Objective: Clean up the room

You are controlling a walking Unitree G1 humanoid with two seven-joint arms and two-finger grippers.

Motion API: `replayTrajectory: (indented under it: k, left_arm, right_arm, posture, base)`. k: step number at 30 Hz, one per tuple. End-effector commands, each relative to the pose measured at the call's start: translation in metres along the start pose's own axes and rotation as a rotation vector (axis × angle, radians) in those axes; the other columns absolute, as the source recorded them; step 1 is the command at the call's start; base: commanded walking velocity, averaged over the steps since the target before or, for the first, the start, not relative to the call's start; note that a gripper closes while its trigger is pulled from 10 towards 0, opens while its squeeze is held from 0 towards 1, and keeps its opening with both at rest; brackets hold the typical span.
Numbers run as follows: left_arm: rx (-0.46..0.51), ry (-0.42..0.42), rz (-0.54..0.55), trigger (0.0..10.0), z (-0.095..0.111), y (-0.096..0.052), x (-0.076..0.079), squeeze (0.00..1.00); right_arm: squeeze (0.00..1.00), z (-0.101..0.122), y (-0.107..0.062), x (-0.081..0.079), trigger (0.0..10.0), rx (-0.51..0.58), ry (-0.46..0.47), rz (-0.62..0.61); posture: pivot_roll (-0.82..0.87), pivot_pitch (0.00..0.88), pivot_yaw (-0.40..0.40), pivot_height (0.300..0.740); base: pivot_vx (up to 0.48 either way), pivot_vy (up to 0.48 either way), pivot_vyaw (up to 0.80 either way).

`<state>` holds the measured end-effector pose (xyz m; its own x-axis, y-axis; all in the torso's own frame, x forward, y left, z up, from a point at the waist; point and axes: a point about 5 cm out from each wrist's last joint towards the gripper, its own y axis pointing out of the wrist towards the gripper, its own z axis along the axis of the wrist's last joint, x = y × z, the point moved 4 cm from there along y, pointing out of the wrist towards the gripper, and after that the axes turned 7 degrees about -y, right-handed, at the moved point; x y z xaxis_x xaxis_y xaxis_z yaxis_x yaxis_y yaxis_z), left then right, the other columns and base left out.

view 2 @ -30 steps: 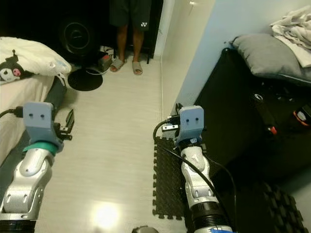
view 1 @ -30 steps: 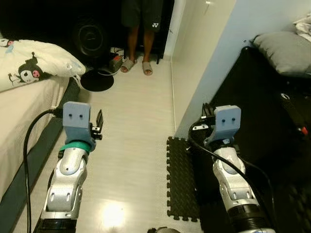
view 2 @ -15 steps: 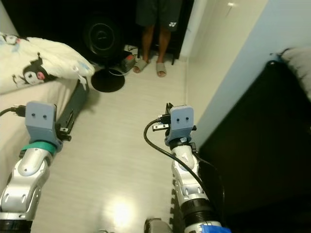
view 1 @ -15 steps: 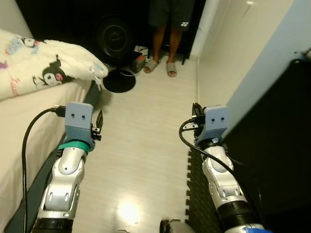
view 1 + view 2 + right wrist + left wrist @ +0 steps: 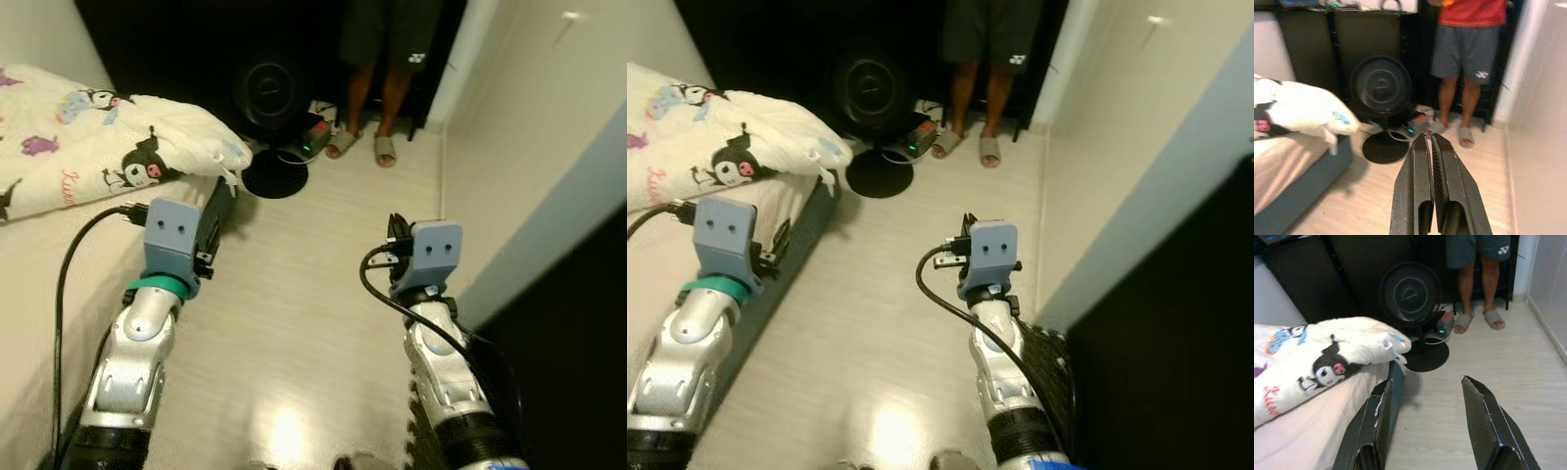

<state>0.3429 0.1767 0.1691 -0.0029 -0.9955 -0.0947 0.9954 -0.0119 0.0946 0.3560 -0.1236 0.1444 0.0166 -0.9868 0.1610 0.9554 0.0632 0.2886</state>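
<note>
A: Gripper status?
B: You have the left gripper [image 5: 1425, 421] with jaws spread wide and empty, beside the bed [image 5: 39, 264]; the right gripper [image 5: 1432, 186] has jaws pressed together over bare floor [image 5: 294, 313].
A: Clutter?
B: A cartoon-print duvet [image 5: 108, 157] lies bunched on the bed, near a floor fan [image 5: 1410, 296].

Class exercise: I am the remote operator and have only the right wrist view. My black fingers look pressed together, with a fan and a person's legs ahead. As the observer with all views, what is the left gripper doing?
Observer: The left gripper is open, its fingers spread apart and holding nothing, beside the bed.
Operator: What lies on that bed?
Observer: A white quilt printed with cartoon characters, its corner hanging over the bed's edge toward the fan.
Operator: Anything close on my right side?
Observer: A pale wall runs alongside the right arm, with a dark foam mat on the floor at its foot.
</note>
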Motion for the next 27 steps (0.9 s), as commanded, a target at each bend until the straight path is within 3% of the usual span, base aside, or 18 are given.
replayTrajectory:
  k: [1, 12, 27]
  left_arm:
    - [-0.006, -0.01, -0.027, 10.0, -0.002, 0.002, 0.009, 0.0]
    - [-0.002, -0.025, -0.038, 10.0, -0.002, 0.004, 0.015, 0.0]
    - [-0.002, -0.038, -0.039, 10.0, -0.005, 0.003, 0.02, 0.0]
  right_arm:
    - [0.0, -0.008, -0.005, 0.012, 10.0, -0.025, -0.015, -0.035]
    - [0.0, -0.008, -0.006, 0.019, 10.0, -0.023, -0.042, -0.045]
    - [0.0, -0.007, -0.004, 0.022, 10.0, -0.018, -0.068, -0.029]
  posture:
    - [0.0, 0.061, 0.061, 0.74]
    - [-0.02, 0.064, 0.051, 0.74]
    - [-0.02, 0.064, 0.031, 0.74]
  base:
    - [0.307, 0.0, -0.79]
    - [0.307, 0.0, -0.78]
    - [0.302, 0.0, 0.0]
